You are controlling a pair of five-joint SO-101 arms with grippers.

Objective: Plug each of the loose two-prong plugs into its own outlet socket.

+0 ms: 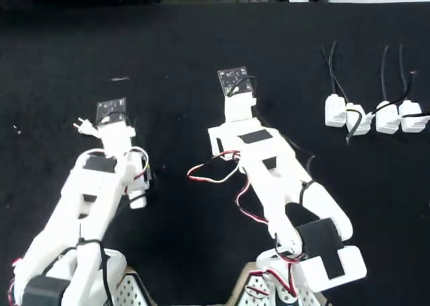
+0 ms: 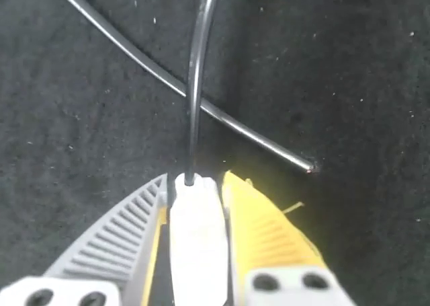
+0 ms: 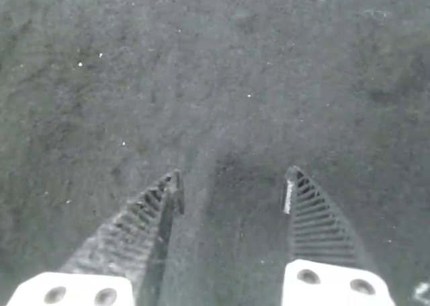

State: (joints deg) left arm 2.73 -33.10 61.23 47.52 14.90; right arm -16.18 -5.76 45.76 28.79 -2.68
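We see one white plug (image 2: 195, 242) clamped between the fingers of the left gripper (image 2: 195, 179), its black cord (image 2: 194, 84) running straight out and crossing another stretch of cord. From above, another plug's prongs (image 1: 82, 125) point toward nine o'clock, at the table's nine o'clock side. Four white blocks (image 1: 388, 116) sit in a row at two o'clock, and we cannot tell sockets from plugs among them.

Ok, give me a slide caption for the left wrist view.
Left gripper shut on a white plug, its black cord crossing a second black cable on the black tabletop.
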